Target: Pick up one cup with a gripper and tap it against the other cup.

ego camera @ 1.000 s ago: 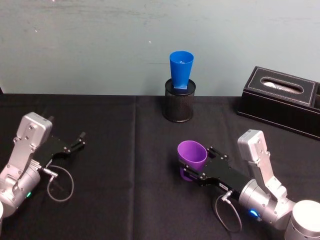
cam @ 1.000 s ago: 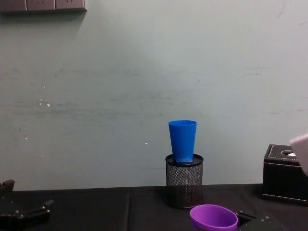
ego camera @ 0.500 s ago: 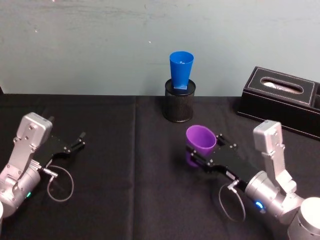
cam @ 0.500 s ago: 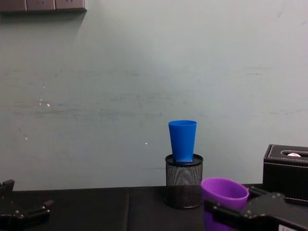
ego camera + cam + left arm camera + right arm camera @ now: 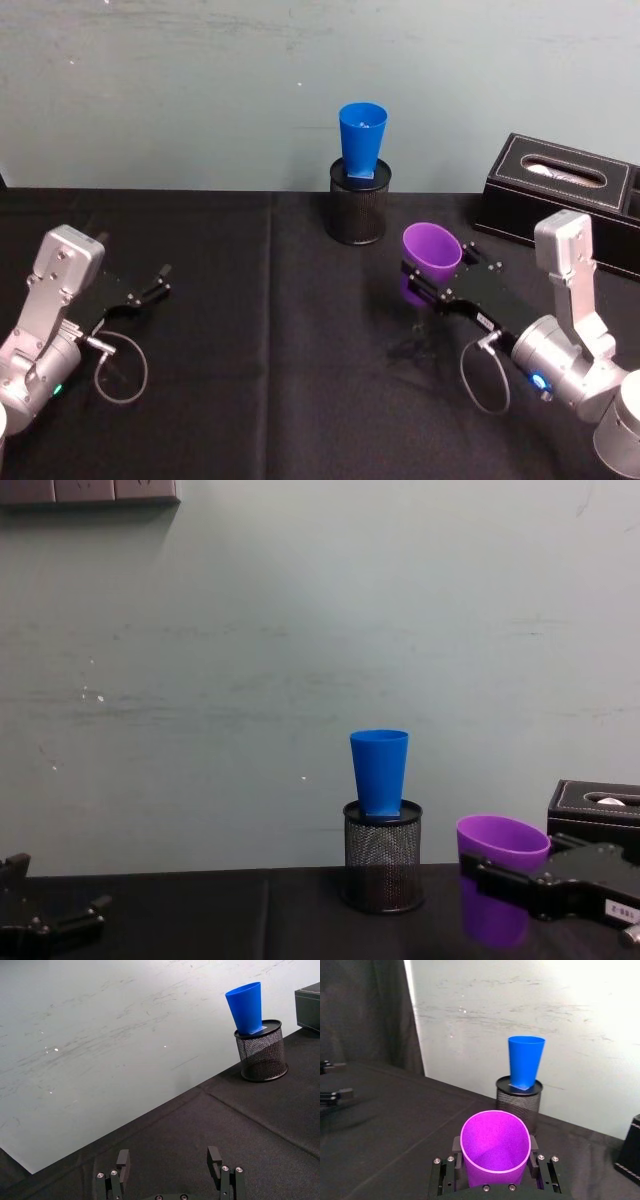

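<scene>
The purple cup [image 5: 431, 259] hangs upright above the black tablecloth with my right gripper [image 5: 425, 283] shut on its upper-middle body. In the right wrist view the black fingers [image 5: 456, 1149] flank the purple cup [image 5: 495, 1146]. The blue cup [image 5: 361, 138] stands upright in the top of a black mesh pen holder [image 5: 357, 212] at the back centre. In the chest view the purple cup [image 5: 501, 872] is right of the blue cup [image 5: 379, 770], lower and clearly apart from it. My left gripper [image 5: 160, 281] rests open at the left of the table, its fingers [image 5: 123, 1161] spread with nothing between them.
A black tissue box [image 5: 560, 196] sits at the back right, close behind my right arm. A loose cable loop [image 5: 120, 368] hangs from the left arm. A pale wall [image 5: 200, 90] stands right behind the pen holder [image 5: 382, 858].
My right gripper has carried the purple cup up off the table, rightward and toward the back, nearer the pen holder's level. The left arm and blue cup have not moved.
</scene>
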Controlling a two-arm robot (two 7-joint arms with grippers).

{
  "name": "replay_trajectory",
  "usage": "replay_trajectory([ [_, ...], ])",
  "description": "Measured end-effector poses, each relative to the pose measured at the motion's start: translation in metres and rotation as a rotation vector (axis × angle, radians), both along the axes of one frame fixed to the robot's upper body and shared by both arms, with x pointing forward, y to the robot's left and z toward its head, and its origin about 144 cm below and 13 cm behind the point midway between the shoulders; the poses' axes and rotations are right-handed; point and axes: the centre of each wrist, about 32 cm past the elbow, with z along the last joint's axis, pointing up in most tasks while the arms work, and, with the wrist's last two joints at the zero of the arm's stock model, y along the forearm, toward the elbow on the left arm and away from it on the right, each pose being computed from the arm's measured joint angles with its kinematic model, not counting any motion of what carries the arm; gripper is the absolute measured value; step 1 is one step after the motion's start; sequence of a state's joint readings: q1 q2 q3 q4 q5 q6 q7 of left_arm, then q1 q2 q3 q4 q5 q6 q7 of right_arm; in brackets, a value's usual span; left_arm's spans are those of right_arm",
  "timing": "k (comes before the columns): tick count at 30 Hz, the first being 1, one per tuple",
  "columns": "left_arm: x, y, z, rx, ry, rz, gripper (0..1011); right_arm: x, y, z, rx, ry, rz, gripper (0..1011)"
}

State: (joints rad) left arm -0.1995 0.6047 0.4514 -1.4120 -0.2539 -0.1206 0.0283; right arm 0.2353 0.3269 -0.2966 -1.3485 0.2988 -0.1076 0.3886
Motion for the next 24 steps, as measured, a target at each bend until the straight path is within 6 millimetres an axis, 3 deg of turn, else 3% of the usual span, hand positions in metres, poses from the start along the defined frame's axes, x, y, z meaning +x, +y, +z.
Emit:
replay_trajectory([
  [10, 0.0, 0.0, 0.0, 0.0, 0.0, 0.0, 1012, 0.023, -0.003, 0.001, -0.001, -0.002, -0.041, 734],
  [24, 0.0, 0.0, 0.0, 0.0, 0.0, 0.0, 1011, 0.061, 0.014, 0.01, -0.009, -0.022, -0.035, 734],
])
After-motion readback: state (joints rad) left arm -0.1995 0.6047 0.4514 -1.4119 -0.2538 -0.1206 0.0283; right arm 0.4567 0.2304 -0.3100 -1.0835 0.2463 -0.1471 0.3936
